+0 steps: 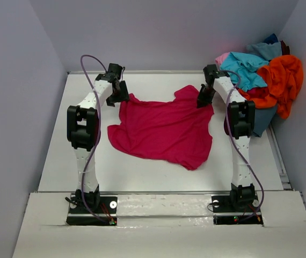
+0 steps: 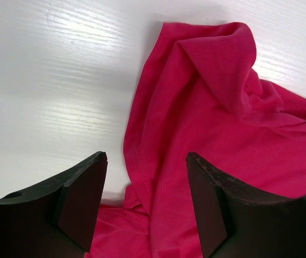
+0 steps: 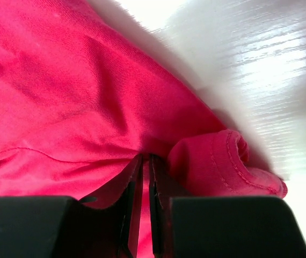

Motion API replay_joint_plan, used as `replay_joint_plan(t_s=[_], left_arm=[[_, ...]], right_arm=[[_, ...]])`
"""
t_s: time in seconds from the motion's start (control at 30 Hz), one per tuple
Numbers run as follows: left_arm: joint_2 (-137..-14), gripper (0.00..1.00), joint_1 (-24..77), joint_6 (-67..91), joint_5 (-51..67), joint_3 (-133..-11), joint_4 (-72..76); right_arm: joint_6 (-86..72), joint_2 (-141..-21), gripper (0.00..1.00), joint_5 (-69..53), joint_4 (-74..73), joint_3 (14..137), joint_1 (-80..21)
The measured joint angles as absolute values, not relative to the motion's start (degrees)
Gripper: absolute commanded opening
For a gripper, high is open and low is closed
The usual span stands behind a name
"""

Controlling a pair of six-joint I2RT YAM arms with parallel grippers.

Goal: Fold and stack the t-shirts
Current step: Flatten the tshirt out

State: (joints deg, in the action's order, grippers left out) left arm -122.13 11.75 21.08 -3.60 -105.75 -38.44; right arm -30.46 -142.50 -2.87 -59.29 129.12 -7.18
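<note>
Shirts are counted first: one crimson t-shirt (image 1: 164, 129) is spread on the white table (image 1: 62, 161). A heap of further shirts (image 1: 260, 75) is piled just beyond that garment's far right corner, against the wall. In the heap an orange shirt (image 1: 284, 80), a turquoise shirt (image 1: 244, 67), a pink shirt (image 1: 223, 57) and a dark blue shirt (image 1: 271, 38) are made out; how many more are buried cannot be told. Two arms (image 1: 83, 129) are seen, one at each side of the crimson t-shirt, each ending in one gripper.

The left gripper (image 2: 146, 156) is poised at the crimson t-shirt's far left corner, its jaws stood wide apart. The stitched hem is seen running between the two black fingers (image 2: 83, 199), but nothing is clamped, and whether the cloth is touched cannot be told. The right gripper (image 3: 145, 158) is set at the far right corner, its jaws drawn almost together on a thin fold of the crimson cloth, which is seen in the narrow slit between them.

The crimson t-shirt is of soft matte knit, rumpled and irregular in outline, with a rolled, stitched edge bunched beside the right gripper. The table is of glossy white board with a fine grain. The fingers are shaped as flat black wedges.
</note>
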Motion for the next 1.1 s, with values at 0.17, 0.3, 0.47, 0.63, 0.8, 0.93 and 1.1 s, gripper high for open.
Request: replay_joint_plan(t_s=[0.17, 0.3, 0.47, 0.63, 0.8, 0.93, 1.1], left_arm=[[-122.13, 0.72, 11.75, 21.06, -3.38, -105.75, -38.44], [-123.35, 0.72, 11.75, 21.06, -3.01, -106.24, -38.44], [-128.4, 0.71, 10.98, 21.08, -2.02, -109.91, -38.37], [-131.94, 0.7, 8.23, 21.23, 0.78, -113.06, -36.95], [-132.38, 0.67, 5.45, 21.54, 2.98, -116.09, -34.46], [-132.38, 0.64, 4.23, 21.63, 6.24, -117.62, -30.98], [-133.14, 0.63, 4.05, 21.71, 12.53, -117.99, -28.69]], right_arm=[[-30.44, -142.41, 0.16, -2.09, -59.72, 129.16, -7.11], [-30.26, -142.43, 0.16, -2.46, -59.86, 129.25, -7.09], [-29.76, -142.43, 0.16, -2.96, -60.07, 129.27, -7.07], [-29.15, -142.41, 0.16, -3.46, -60.07, 129.27, -7.03], [-28.4, -142.19, 0.16, -3.9, -59.99, 128.77, -6.81], [-28.12, -141.91, 0.16, -4.12, -59.99, 128.18, -6.79], [-27.97, -141.8, 0.16, -4.25, -60.03, 128.05, -6.76]])
